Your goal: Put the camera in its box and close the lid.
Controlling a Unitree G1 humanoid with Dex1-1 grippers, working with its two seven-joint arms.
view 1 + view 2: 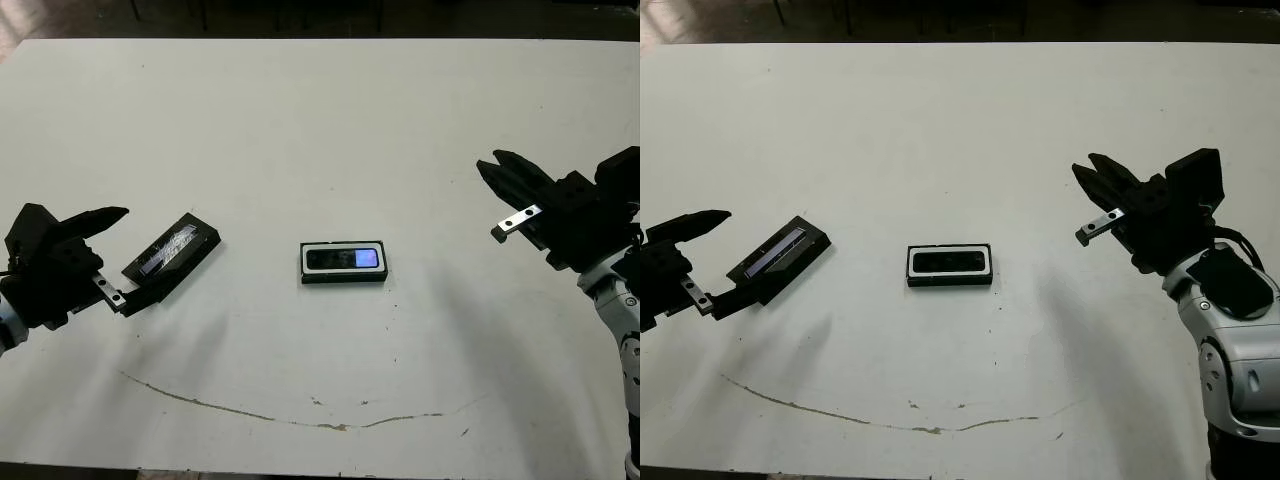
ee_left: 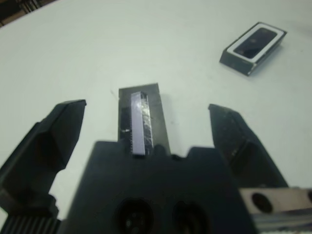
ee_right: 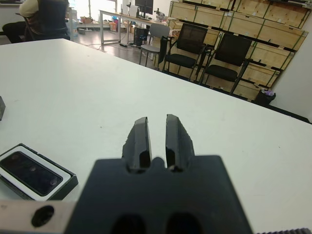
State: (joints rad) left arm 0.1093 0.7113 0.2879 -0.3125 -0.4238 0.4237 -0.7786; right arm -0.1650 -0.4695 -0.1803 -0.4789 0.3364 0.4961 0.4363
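Observation:
The box (image 1: 343, 277), black-walled with a white lining, sits at the table's middle. The camera (image 1: 343, 259) lies flat inside it, its bluish window toward the right end. The lid (image 1: 172, 252), black with silvery print, is to the left of the box. Its near end reaches between the fingers of my left gripper (image 1: 125, 255). That gripper is wide open, one finger on each side of the lid (image 2: 141, 122); I cannot tell whether they touch it. My right gripper (image 1: 490, 165) hovers far right of the box, slightly open and empty.
A thin dirty scratch line (image 1: 300, 418) crosses the table near its front edge. In the right wrist view, chairs (image 3: 190, 46), stacked wooden crates (image 3: 243, 24) and a seated person (image 3: 44, 17) show beyond the table's far edge.

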